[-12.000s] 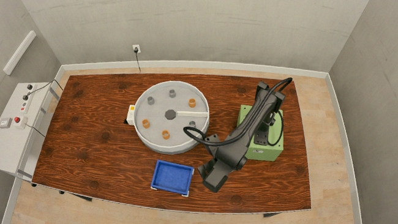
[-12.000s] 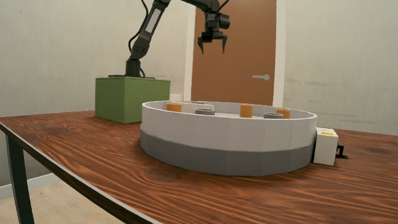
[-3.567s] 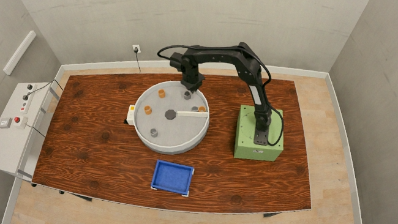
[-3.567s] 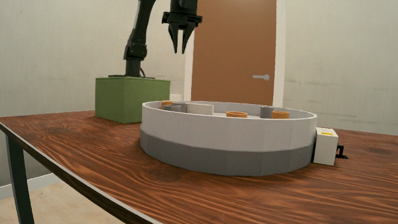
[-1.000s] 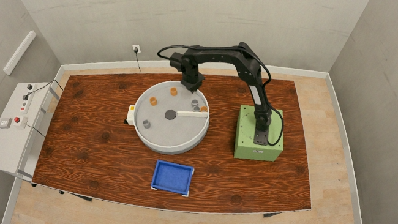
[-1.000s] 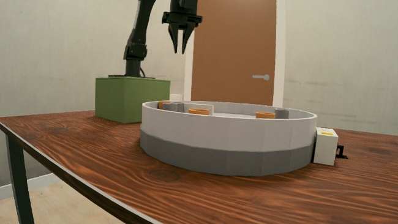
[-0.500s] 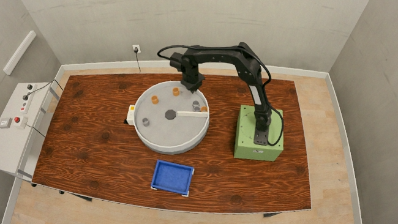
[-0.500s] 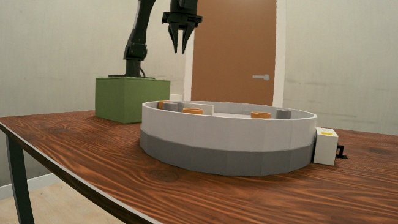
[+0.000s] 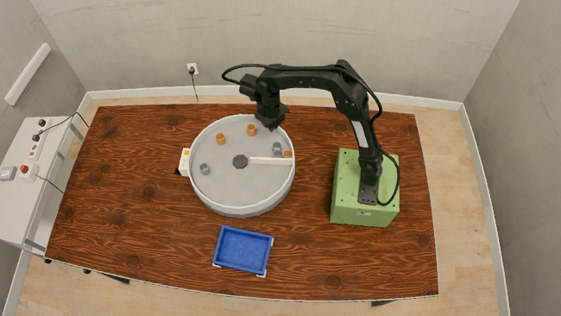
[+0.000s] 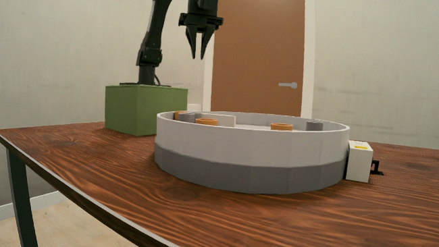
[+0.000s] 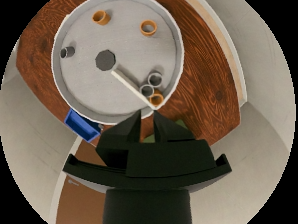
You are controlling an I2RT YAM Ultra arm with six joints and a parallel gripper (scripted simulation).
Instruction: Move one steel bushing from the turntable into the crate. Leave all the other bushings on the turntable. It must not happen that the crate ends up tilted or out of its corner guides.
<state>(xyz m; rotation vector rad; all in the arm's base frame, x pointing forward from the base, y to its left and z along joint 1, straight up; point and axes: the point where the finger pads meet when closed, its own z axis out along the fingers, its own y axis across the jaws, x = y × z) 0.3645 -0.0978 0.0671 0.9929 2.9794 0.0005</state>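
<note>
Wood-grain table (image 9: pixel 129 207) carries the turntable (image 9: pixel 224 206), above whose far rim the end effector (image 10: pixel 197 57) hangs nearly closed, gripping nothing.

Wood-grain bench (image 9: pixel 129 207), dark reddish brown. Directly on it: round grey-walled turntable (image 9: pixel 259 206) near centre with a small white box (image 9: pixel 185 161) touching its left side, green pedestal block (image 9: pixel 345 207) to the right, blue crate (image 9: pixel 242 250) near the front edge, apart from both.

Top view: turntable (image 9: pixel 207 203) mid-table (image 9: pixel 129 216), crate (image 9: pixel 242 251) at 6 o'clock from it, arm base (image 9: pixel 345 207) at 3. Bushings sit on the turntable; gripper (image 9: pixel 271 123) hangs over its 1 o'clock rim.
</note>
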